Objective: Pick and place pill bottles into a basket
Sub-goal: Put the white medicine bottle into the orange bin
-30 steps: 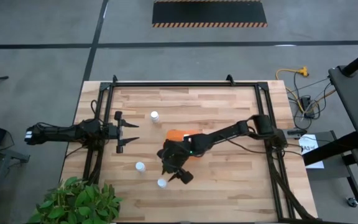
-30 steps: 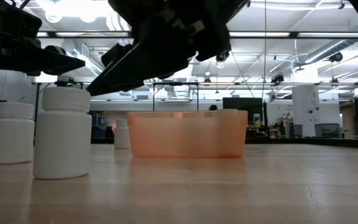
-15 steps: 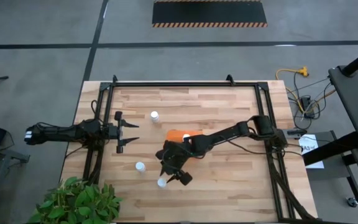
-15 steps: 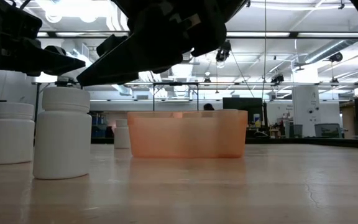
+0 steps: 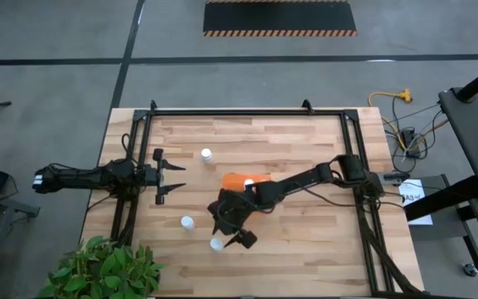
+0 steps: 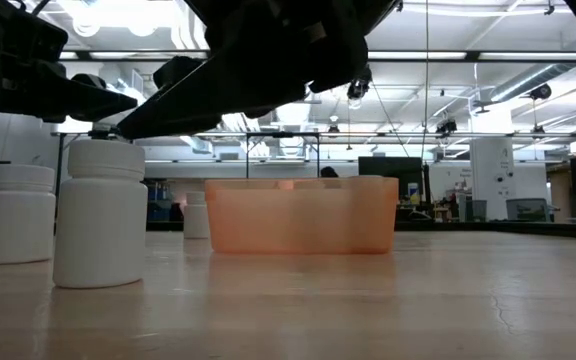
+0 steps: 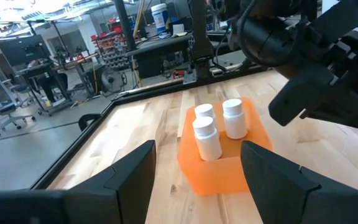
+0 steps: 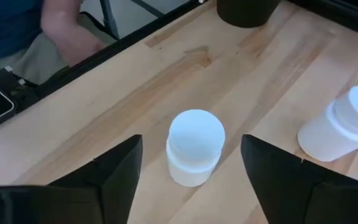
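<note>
Three white pill bottles stand in the orange basket, which the right arm partly covers in the high view. Three more stand on their bases on the table: one near the front edge, one to its left, and one farther back. My right gripper is open above the front bottle, a finger on either side of it, touching nothing. The left neighbour bottle shows beside it. My left gripper is open and empty at the table's left, facing the basket.
A black frame runs around the table's far and side edges. A potted plant stands off the front left corner. A person's arm shows beyond the table edge in the right wrist view. Bare wood lies to the right of the basket.
My right gripper has moved a little toward the table's left and near edge, closing in over the front bottle, and has stayed open. The bottles and basket have kept still.
</note>
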{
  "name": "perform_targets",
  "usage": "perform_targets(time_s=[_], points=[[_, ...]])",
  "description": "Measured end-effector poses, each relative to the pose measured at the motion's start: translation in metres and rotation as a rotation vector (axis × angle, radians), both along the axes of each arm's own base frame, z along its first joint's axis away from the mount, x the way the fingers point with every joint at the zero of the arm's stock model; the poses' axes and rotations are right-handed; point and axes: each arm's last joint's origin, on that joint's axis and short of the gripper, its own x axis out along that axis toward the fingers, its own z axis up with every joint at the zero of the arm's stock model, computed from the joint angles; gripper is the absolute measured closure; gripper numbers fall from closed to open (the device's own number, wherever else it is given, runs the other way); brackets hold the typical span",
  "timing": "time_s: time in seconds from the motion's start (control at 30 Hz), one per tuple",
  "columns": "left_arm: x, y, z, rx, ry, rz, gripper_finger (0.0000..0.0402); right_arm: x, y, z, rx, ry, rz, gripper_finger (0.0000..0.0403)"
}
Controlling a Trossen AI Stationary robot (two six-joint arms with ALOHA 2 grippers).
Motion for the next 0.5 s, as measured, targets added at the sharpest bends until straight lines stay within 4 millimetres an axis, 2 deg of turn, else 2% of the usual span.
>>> perform_targets(time_s=[0.3, 0.5], points=[[0.000, 0.000, -0.001, 0.000, 0.008, 0.000, 0.0184, 0.010, 0.007, -0.016, 0.004, -0.048, 0.014, 0.0145], [0.000, 0.000, -0.001, 0.000, 0.008, 0.000, 0.0184, 0.012, 0.007, -0.013, 0.005, -0.062, 0.015, 0.0156]])
